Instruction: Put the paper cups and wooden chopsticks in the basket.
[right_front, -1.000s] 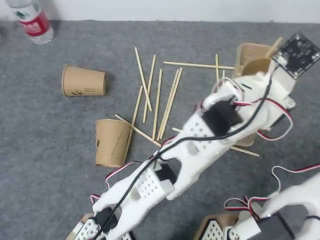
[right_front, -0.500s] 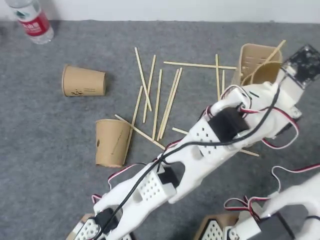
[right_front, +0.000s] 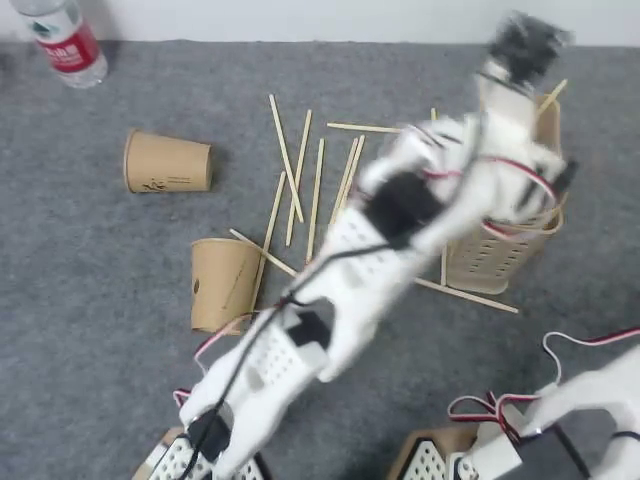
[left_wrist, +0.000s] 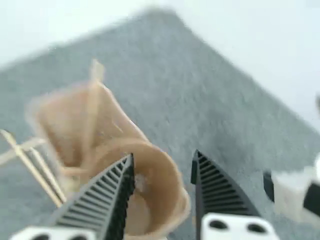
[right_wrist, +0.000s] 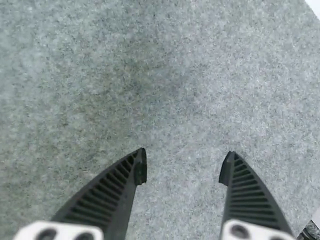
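Note:
Two paper cups lie on their sides on the grey carpet, one (right_front: 167, 162) at the far left and one (right_front: 224, 285) nearer the front. Several wooden chopsticks (right_front: 318, 190) are scattered between them and the tan basket (right_front: 490, 260) on the right. My left arm (right_front: 400, 200) stretches over the basket. In the left wrist view my left gripper (left_wrist: 162, 160) is open just above a paper cup (left_wrist: 150, 200) that sits inside the basket (left_wrist: 55, 115), beside an upright chopstick (left_wrist: 92, 110). My right gripper (right_wrist: 182, 162) is open over bare carpet.
A plastic bottle (right_front: 65, 40) with a red label stands at the far left corner. The right arm's base (right_front: 560, 420) sits at the front right. One chopstick (right_front: 470, 296) lies in front of the basket. A white wall borders the carpet's far edge.
My left arm has turned a little, its wrist high above the basket. More of the basket's front wall shows. The cups and chopsticks on the carpet have not moved.

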